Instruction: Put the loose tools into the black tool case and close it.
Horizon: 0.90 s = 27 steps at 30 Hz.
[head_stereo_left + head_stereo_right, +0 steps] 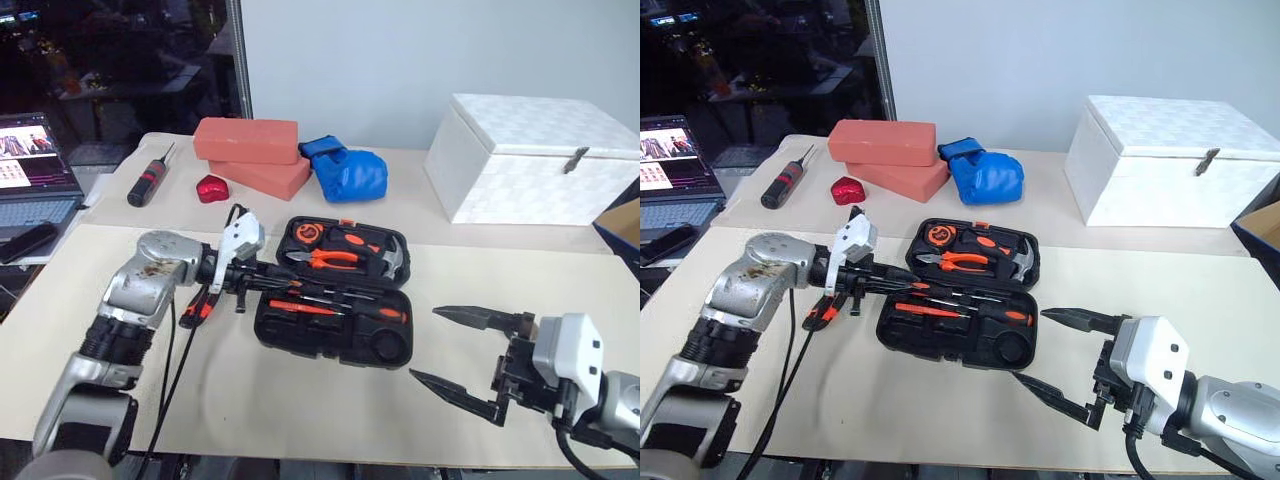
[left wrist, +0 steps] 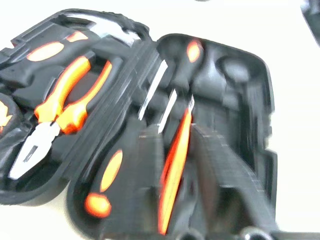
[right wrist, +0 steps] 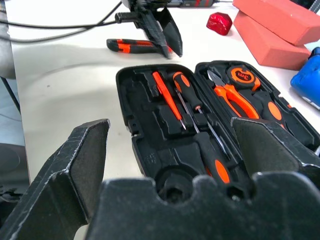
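Left pincer (image 3: 162, 37) closed empty above the open black tool case (image 1: 335, 345), right pincer (image 1: 470, 362) open — the utility knife (image 3: 132, 45) on the counter (image 1: 300, 410) risks being forgotten — shutting the lid would strand it.

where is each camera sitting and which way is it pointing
Left eye view: on the head, looking forward and down at the table; the left gripper is over the open black tool case, the right gripper beside it.
Right eye view: the same scene from the other eye.
Left wrist view: on the left wrist, looking close into the case past its own fingers.
Right wrist view: on the right wrist, looking between its spread fingers across the case toward the left gripper and the utility knife.
All four share the case.
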Available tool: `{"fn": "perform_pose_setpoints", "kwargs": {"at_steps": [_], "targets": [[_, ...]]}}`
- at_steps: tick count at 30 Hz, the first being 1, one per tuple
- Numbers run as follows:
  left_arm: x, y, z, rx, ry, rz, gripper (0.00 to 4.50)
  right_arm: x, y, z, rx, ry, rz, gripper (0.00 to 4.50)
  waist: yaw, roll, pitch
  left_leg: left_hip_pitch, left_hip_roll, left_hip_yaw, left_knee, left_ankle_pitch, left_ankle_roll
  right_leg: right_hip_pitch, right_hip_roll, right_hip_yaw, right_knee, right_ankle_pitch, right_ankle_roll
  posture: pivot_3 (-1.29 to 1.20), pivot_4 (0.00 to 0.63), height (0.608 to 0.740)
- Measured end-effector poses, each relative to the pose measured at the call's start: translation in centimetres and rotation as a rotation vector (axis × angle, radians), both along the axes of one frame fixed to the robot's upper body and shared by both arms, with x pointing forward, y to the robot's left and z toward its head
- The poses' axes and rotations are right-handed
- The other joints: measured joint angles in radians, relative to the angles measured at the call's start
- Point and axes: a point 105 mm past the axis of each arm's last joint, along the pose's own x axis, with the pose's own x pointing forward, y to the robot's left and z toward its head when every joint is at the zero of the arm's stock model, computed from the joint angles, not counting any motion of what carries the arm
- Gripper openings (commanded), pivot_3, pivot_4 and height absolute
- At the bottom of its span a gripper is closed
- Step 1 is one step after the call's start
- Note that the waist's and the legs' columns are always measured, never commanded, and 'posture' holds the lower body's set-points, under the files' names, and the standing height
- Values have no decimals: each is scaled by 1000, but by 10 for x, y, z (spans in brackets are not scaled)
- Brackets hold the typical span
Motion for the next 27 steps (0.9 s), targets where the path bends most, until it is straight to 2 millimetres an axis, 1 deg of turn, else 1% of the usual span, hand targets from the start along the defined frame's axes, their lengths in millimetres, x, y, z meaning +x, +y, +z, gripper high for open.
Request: {"fn": "perform_pose_setpoints", "kwargs": {"at_steps": [3,5,9,11,13,18,21,27], "targets": [[4,-9,-10,-23,8,85,66,1,-1,0,2,2,-5,4500,0,0,0,0,0,0,0,0,0,0,0,0,1,0,0,0,150,736],[9,-16,-10,-36,-16,137,66,2,-1,1,3,-8,-3,4500,1,0,0,0,0,-1,0,0,0,0,0,0,1,0,0,0,150,736],[15,-20,-14,-4,-41,215,66,3,0,2,6,-13,1,4500,0,0,0,0,-1,-1,0,0,0,0,0,0,0,0,0,0,150,736],[11,-22,-24,34,-30,213,66,3,1,2,7,-11,3,4500,-3,0,0,0,-1,-1,0,0,0,0,0,0,0,0,0,0,150,736],[4,-20,-36,74,-2,209,66,3,2,1,9,-6,7,4500,-5,0,0,0,-1,-1,-1,0,0,-1,0,0,0,0,0,0,150,736],[-5,-12,-38,110,-55,174,66,3,3,-1,11,1,12,4500,-2,1,0,2,-1,-1,-1,0,0,0,0,0,0,-1,-1,0,150,736],[-11,-10,-45,111,-83,148,66,2,3,-2,9,6,8,4500,-2,1,-1,3,-1,-1,-1,0,0,2,-1,0,0,-1,-1,0,150,736],[-11,-9,-50,112,-122,152,66,2,3,-2,7,5,8,4500,-1,2,-2,6,-1,-1,-1,-1,-2,3,-1,0,0,-1,-1,0,150,736]]}}
